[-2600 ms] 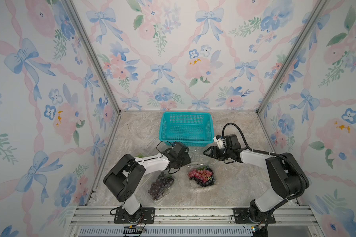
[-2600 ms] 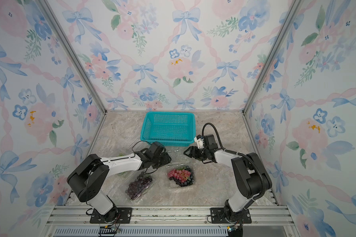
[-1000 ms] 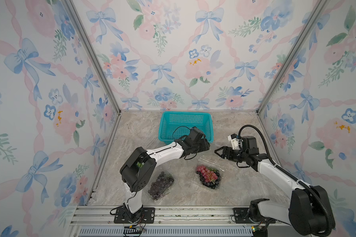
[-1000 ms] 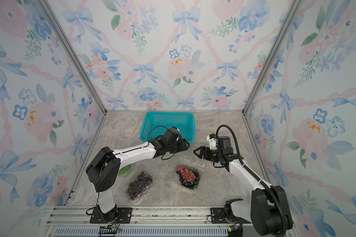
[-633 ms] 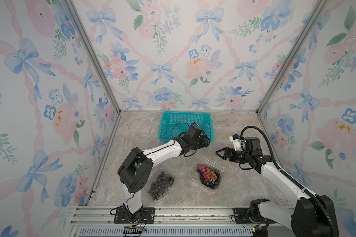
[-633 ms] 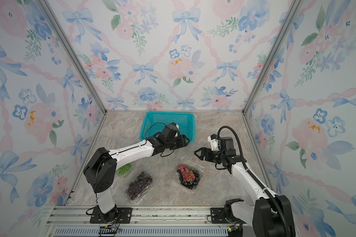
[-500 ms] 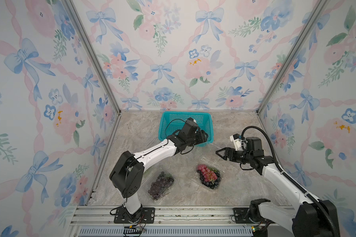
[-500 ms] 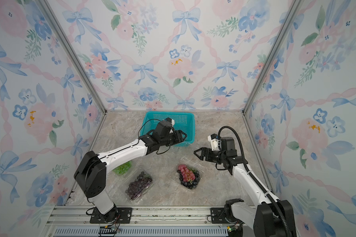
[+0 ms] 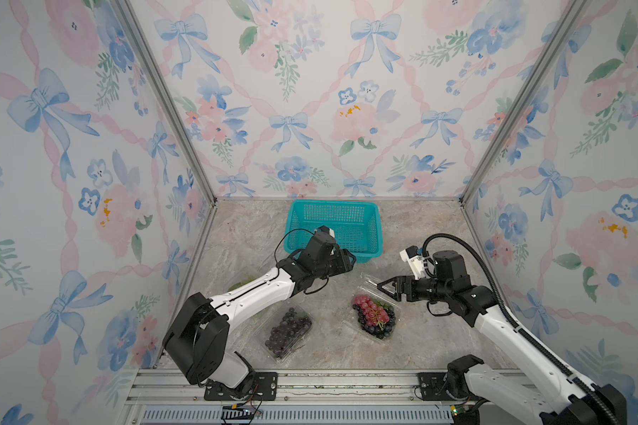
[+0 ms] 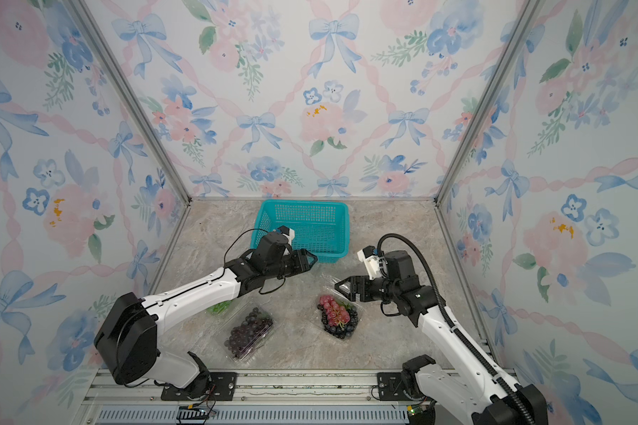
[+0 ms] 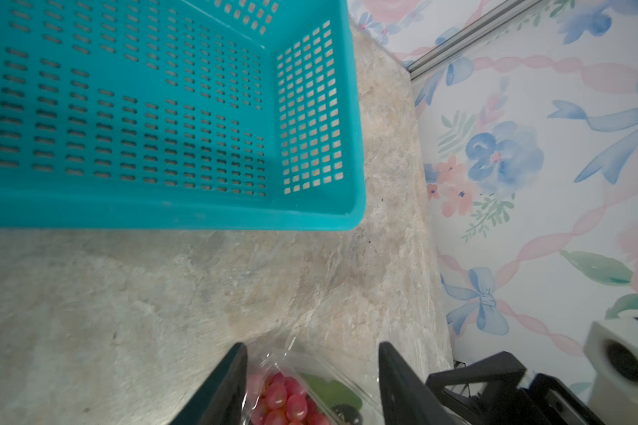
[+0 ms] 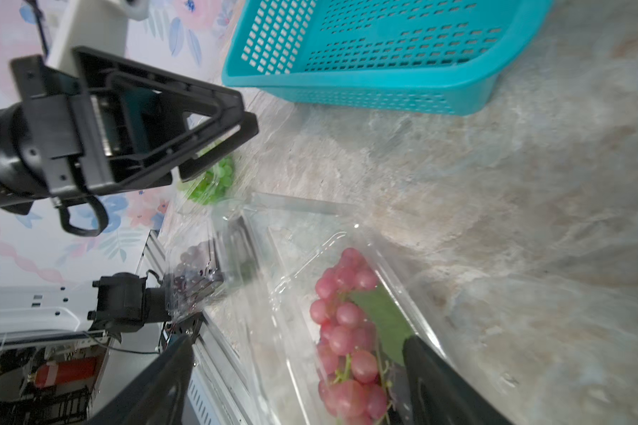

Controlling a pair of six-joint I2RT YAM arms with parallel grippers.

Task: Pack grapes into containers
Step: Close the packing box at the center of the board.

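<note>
Hovering above the tabletop [image 9: 244, 239] just in front of the teal basket [image 9: 334, 203], the left claw [image 9: 349, 259] points across toward the right claw [image 9: 382, 285]; the two are near each other but not touching. In the left wrist view the left claw's fingers [image 11: 229, 382] stand moderately apart with nothing gripped between them, and the teal basket, the stone surface, the floral wall and a corner of clear plastic with red grapes show beyond. The right claw's fingers [image 12: 442, 390] are spread wide and also hold nothing; they hang just over the far end of a clear container [image 10: 361, 312] that holds the red-and-dark bunch [image 9: 374, 318] with a green leaf. Its lid seems to be folded back toward the basket, though the see-through plastic is hard to read. A second container [image 9: 273, 351] lies closer to the front rail, between the two arm bases, and holds the dark purple bunch [image 9: 288, 331]. The two containers are near each other but apart. The green bunch [image 10: 220, 307] lies on the tabletop beside the second container, partly hidden beneath the left arm's white forearm in both top views.
</note>
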